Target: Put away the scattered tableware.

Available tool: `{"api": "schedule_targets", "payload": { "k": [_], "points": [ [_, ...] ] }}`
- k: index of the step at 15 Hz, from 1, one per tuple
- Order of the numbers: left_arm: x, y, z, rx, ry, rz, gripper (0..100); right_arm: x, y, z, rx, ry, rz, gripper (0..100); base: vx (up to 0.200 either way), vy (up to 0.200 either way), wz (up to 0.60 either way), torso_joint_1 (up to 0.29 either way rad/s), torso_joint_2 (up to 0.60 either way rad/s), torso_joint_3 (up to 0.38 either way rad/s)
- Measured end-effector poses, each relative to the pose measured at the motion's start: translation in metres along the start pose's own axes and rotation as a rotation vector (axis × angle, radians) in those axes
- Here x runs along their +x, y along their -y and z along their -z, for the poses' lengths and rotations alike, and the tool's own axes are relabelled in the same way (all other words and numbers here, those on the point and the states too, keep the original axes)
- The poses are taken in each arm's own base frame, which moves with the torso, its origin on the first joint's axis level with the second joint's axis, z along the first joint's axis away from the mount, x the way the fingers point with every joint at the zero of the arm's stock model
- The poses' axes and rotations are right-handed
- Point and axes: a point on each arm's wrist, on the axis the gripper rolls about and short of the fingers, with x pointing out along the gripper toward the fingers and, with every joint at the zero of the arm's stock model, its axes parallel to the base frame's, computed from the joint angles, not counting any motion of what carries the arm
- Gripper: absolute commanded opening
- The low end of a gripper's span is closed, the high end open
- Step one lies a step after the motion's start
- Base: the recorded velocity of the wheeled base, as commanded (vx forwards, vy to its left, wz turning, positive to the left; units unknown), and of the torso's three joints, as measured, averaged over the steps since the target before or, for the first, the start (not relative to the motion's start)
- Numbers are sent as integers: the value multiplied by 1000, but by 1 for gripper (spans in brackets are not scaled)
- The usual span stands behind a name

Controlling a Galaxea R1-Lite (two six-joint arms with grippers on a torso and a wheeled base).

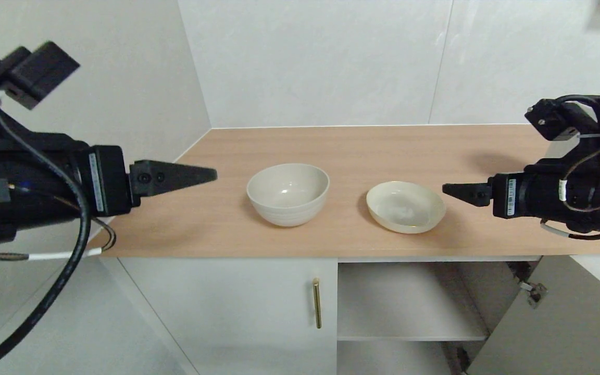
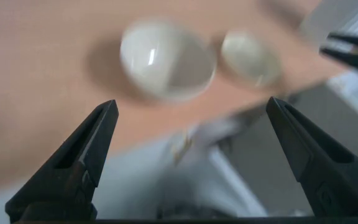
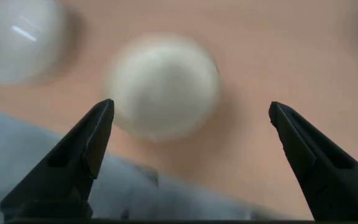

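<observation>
Progress nil, we judge | left gripper (image 1: 211, 175), spread, faces deep white ceramic bowl (image 1: 288, 194) | right gripper (image 1: 447, 189), spread, beside shallow cream dish (image 1: 405, 206)

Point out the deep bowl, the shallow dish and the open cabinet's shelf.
deep bowl (image 1: 288, 194), head view, inner bottom.
shallow dish (image 1: 405, 207), head view, inner centre.
shelf (image 1: 404, 307), head view, bare top surface.

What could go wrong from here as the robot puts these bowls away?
The shallow bowl sits near the front edge of the counter; a nudge from the right gripper might push it off.
The deep bowl looks smooth and rounded, so it may slip from the jaws.
The open cupboard door could catch the arm.
</observation>
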Motion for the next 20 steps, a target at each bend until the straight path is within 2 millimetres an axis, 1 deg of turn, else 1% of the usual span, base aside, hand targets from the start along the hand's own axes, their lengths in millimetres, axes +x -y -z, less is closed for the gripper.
{"api": "schedule_targets", "payload": {
  "k": [1, 2, 4, 6, 9, 11, 12, 14, 16, 18, 19, 20],
  "points": [
    [2, -1, -1, -50, -38, -24, 100, 4, 0, -5, 77, -36, 35, 100, 0, 0, 0, 0, 0, 0],
    [7, 0, -7, -114, -7, -40, 100, 8, 0, -12, 138, -41, 80, 100, 0, 0, 0, 0, 0, 0],
    [23, 0, -21, -224, 100, -47, 100, 15, -3, -17, 149, -26, 144, 100, 0, 0, 0, 0, 0, 0],
    [45, -3, -23, -248, 130, -118, 100, 19, -8, -19, 145, 1, 184, 100, 0, 0, 0, 0, 0, 0],
    [96, -6, -18, -254, 138, -311, 100, 26, -14, -14, 133, 18, 199, 100, 0, 0, 0, 0, 0, 0],
    [126, -5, -12, -263, 115, -357, 100, 28, -15, -12, 129, 11, 197, 100, 0, 0, 0, 0, 0, 0],
    [137, -6, -8, -262, 96, -365, 100, 28, -16, -11, 128, 8, 197, 100, 0, 0, 0, 0, 0, 0],
    [154, -8, 0, -257, 61, -379, 100, 29, -16, -9, 126, 3, 197, 100, 0, 0, 0, 0, 0, 0],
    [166, -10, 6, -252, 38, -386, 100, 29, -16, -9, 126, 2, 199, 100, 0, 0, 0, 0, 0, 0],
    [174, -10, 11, -248, 18, -390, 100, 29, -16, -9, 126, 2, 199, 100, 0, 0, 0, 0, 0, 0],
    [176, -9, 13, -245, 11, -390, 0, 28, -16, -9, 126, 3, 202, 100, 0, 0, 0, 0, 0, 0],
    [178, -9, 15, -244, 5, -390, 0, 27, -15, -10, 127, 7, 206, 100, 0, 0, 0, 0, 0, 0]
  ]
}}
